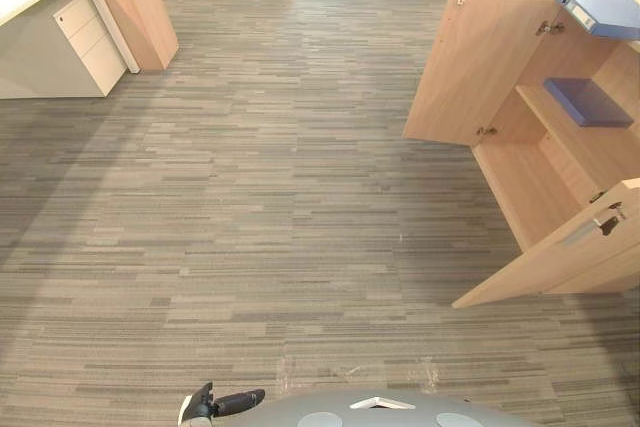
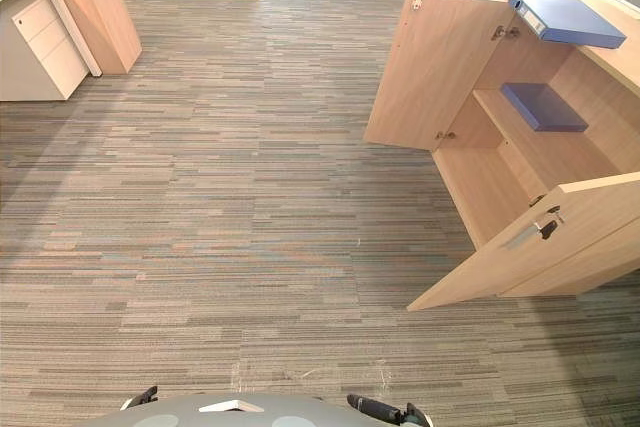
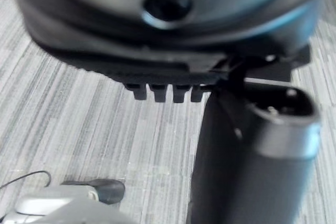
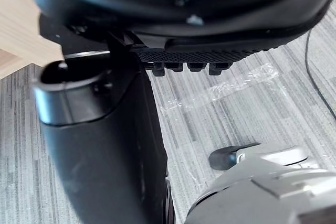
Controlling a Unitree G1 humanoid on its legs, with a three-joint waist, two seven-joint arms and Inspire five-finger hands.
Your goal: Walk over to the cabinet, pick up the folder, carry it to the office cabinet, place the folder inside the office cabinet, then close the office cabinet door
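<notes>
- Left hand (image 3: 247,150) and right hand (image 4: 100,145) hang low at the robot's sides over the carpet floor (image 1: 260,197); fingers loose and apart, nothing held in either
- Office cabinet (image 1: 545,182) stands to the robot's right, well apart from both hands; far door (image 1: 470,62) and near door (image 1: 560,252) both swung wide, so the shelves can be reached from the front
- Blue folder (image 1: 588,102) lies flat on the middle shelf inside, near the back wall, clear of the doors' swing
- Blue binder (image 1: 600,12) rests on the cabinet top, one corner overhanging the front edge; an easy lip to grasp
- Cannot tell which of the two blue items the task means; if it is the shelf one, only closing the doors looks left, and that needs a turn toward the cabinet
- White drawer pedestal (image 1: 88,37) sits far off to the left, out of the way
</notes>
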